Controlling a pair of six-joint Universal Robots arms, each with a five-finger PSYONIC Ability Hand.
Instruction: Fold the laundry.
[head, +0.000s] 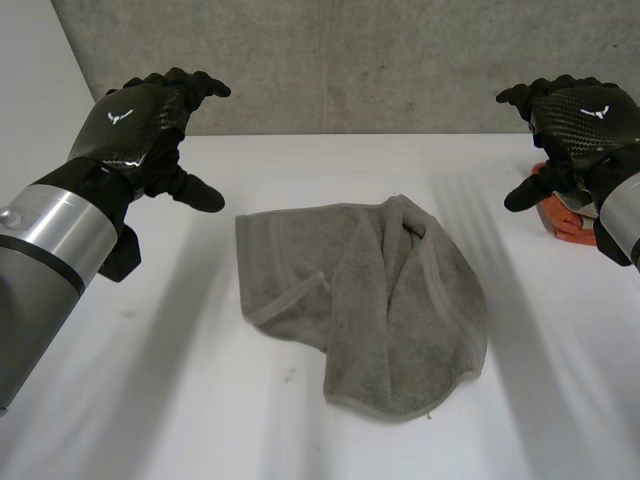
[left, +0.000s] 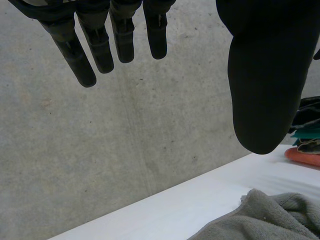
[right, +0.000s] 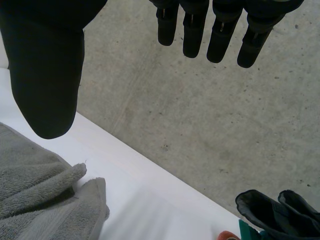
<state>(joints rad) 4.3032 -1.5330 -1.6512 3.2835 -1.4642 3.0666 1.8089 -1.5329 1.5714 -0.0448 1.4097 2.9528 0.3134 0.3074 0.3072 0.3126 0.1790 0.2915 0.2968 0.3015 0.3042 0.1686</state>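
A grey towel (head: 365, 300) lies rumpled on the white table (head: 150, 400), one side folded over onto itself, well apart from both hands. The left hand (head: 140, 120) hangs in the air off the towel's left far corner and the right hand (head: 585, 115) off its right far corner, each with fingers straight and thumb spread wide, holding nothing (both wrist views confirm it). An orange thing (head: 562, 225) sits to the towel's right, beneath the right hand.
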